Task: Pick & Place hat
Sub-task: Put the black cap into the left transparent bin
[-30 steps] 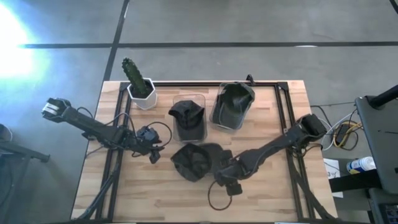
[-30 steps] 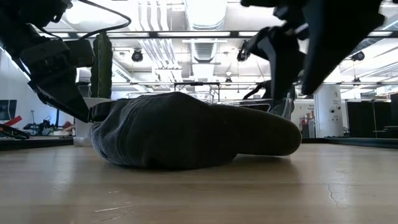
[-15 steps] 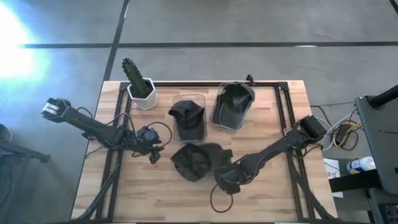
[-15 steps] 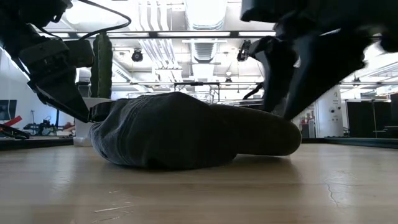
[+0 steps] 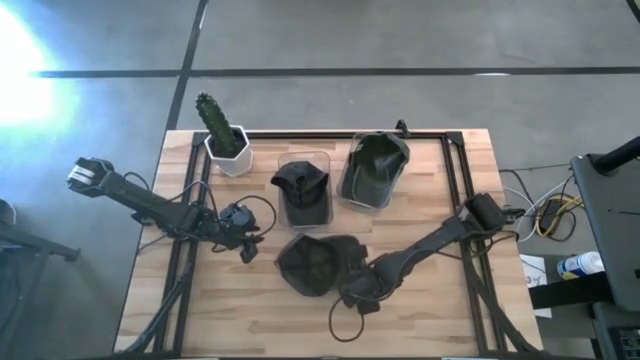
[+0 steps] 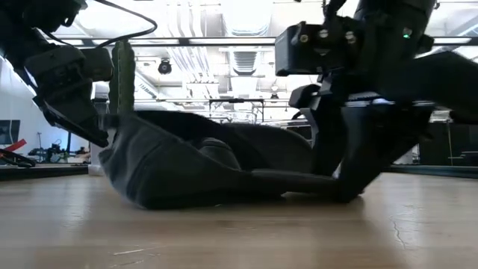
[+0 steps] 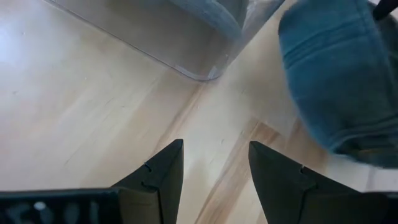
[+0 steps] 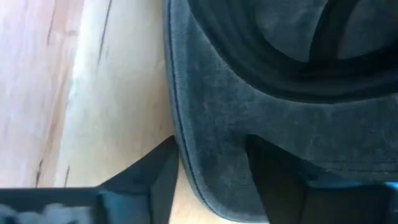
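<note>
A dark grey hat (image 5: 312, 262) lies on the wooden table, its brim toward the table's right. My right gripper (image 5: 352, 292) is down at that brim, open, its fingers standing on either side of the brim's edge (image 8: 208, 118). In the low view the hat (image 6: 187, 168) sits tilted, with the brim flat on the wood beside the gripper (image 6: 340, 187). My left gripper (image 5: 248, 248) waits open, left of the hat, above bare wood (image 7: 214, 149). My right gripper comes slanting down from the table's right onto the hat's brim (image 8: 211, 124). One finger (image 8: 273, 168) lies over the brim's cloth, the other (image 8: 146, 177) stands outside its edge on the wood side. The brim rests on the table; the fingers are apart, not pinched.
Two clear containers stand behind the hat, each with a dark hat in it (image 5: 305, 192) (image 5: 375, 170). A potted cactus (image 5: 222, 132) is at the far left corner. Black frame rails run along the table's sides; a cable loop (image 5: 345, 325) lies near the front edge.
My right gripper has moved down and toward the hat's brim, reaching the table. The hat has shifted slightly left and changed shape: its dome has tipped and sagged, the brim now lying flat by the gripper. My left arm has kept still.
</note>
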Available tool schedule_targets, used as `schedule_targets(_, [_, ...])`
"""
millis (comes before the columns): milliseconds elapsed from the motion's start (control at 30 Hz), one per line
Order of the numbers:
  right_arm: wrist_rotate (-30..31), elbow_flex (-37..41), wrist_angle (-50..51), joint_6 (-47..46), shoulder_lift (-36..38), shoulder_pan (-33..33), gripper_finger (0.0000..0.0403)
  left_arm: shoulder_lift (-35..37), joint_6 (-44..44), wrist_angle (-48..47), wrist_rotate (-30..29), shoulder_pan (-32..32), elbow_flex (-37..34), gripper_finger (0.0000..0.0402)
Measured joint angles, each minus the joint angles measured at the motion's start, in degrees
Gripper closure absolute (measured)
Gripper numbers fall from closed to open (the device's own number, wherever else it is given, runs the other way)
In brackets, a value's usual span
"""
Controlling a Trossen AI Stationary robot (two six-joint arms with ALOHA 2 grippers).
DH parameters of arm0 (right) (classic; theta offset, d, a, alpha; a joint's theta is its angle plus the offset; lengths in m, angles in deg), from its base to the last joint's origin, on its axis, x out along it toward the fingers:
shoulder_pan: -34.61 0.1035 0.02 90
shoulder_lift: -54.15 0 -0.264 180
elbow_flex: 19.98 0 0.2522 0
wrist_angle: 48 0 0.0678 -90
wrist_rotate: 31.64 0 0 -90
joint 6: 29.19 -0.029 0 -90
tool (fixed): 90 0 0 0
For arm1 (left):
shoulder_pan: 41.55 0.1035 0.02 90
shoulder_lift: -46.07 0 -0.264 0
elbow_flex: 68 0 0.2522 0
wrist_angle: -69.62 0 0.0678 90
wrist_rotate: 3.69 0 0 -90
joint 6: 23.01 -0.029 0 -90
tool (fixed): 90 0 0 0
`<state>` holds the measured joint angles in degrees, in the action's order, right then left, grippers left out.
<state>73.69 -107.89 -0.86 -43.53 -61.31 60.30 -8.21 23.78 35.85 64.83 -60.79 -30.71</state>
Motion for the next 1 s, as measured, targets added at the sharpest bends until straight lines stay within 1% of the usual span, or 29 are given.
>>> schedule_targets(67, [0.26,-0.07,-0.44,0.4,-0.18,-1.08,0.0248,0.0,0.64,0.01,0.69,0.0,0.0,0.0227])
schedule_targets(167, [1.71,0.02,-0.48,2.1,-0.09,-2.88,0.0304,0.0,1.5,0.07,1.11,0.0,0.0,0.0227])
schedule_targets(267, [2.06,0.07,0.56,2.61,1.39,-4.07,0.0364,0.0,1.58,0.07,1.12,0.0,0.0,0.0227])
schedule_targets(300, [2.03,0.07,1.22,2.59,2.43,-4.2,0.0377,0.0,1.6,0.09,1.12,0.0,0.0,0.0227])
schedule_targets(433, [-0.75,-0.23,5.56,1.46,7.35,-4.47,0.0387,0.0,1.64,0.46,1.12,0.0,0.0,0.0227])
schedule_targets(533, [-4.75,-1.44,8.99,-1.02,12.55,-4.45,0.0388,-0.02,1.63,0.72,1.1,0.0,0.0,0.0227])
schedule_targets(633, [-11.1,-3.05,10.58,-6.79,17.56,-5.25,0.0388,-0.02,1.49,1.49,0.95,0.0,0.0,0.0227])
schedule_targets(733, [-12.3,-4.26,9.47,-13.78,21.68,-6.69,0.0389,0.0,1.49,2.02,0.88,0.0,0.0,0.0227])
schedule_targets(800, [-10.41,-5.0,5.84,-17.99,24.71,-8.21,0.0389,0.0,1.47,2.61,0.86,-0.02,0.0,0.0227])
schedule_targets(867, [-6.05,-5.52,0.85,-19.68,27.29,-9.64,0.0389,0.08,1.49,3.1,0.86,-0.04,0.0,0.0227])
schedule_targets(1000, [7.1,-6.63,-7.13,-20.15,28.82,-12.34,0.0389,0.42,1.58,3.93,0.86,-0.04,0.04,0.0227])
